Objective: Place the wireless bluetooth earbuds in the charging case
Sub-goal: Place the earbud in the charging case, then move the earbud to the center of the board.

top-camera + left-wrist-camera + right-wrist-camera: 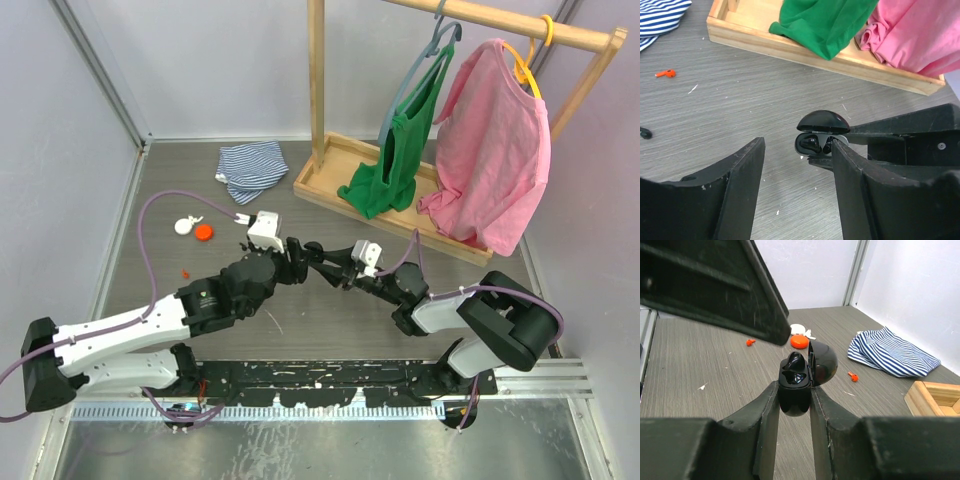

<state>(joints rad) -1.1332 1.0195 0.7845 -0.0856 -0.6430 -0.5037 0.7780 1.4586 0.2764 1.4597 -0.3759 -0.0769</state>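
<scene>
Gripping the black charging case (pixel 794 402) by its base, the right claw (pixel 795 390) is clamped on it with the lid hinged open. Black earbuds (pixel 811 144) sit in the case's slots. The left claw (pixel 799 150) is partly spread and holds nothing, one finger just beside the case. Two orange earbuds (pixel 751 342) lie loose on the surface (pixel 715 370), well apart from each other. An orange case (pixel 799 341) and a white case (pixel 799 330) sit close together beyond the held case. A striped cloth (pixel 892 352) lies off to one side.
</scene>
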